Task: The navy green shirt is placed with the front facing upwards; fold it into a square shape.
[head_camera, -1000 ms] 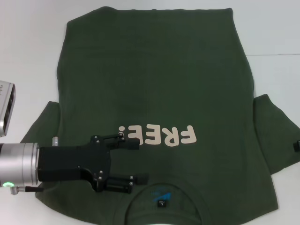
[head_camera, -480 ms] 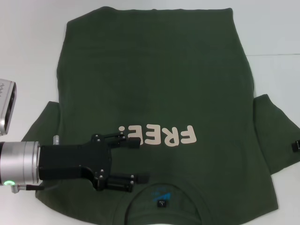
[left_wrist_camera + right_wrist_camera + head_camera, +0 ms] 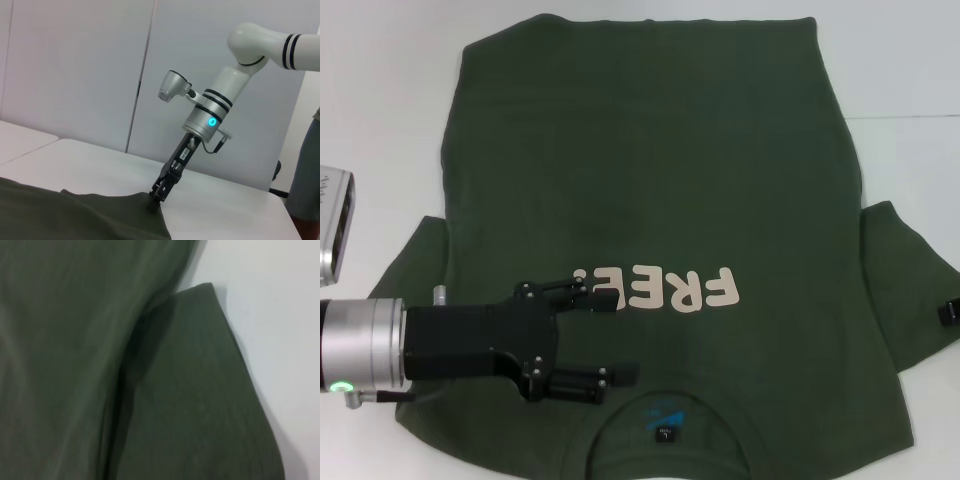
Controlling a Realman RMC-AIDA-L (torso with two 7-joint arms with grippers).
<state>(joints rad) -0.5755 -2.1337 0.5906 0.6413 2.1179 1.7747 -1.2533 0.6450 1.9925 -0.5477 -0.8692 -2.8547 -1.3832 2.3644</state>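
Both pincers keep their height: left pincer spread over navy green shirt, right pincer pinching sleeve.

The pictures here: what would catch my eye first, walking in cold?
First, the navy green shirt spread flat over the white table, its cream "FREE!" letters near the collar. Next, the left hand hovering open just above the cloth beside those letters. At the shirt's far sleeve edge, the right hand tips down onto the fabric, seen best from the left wrist view.
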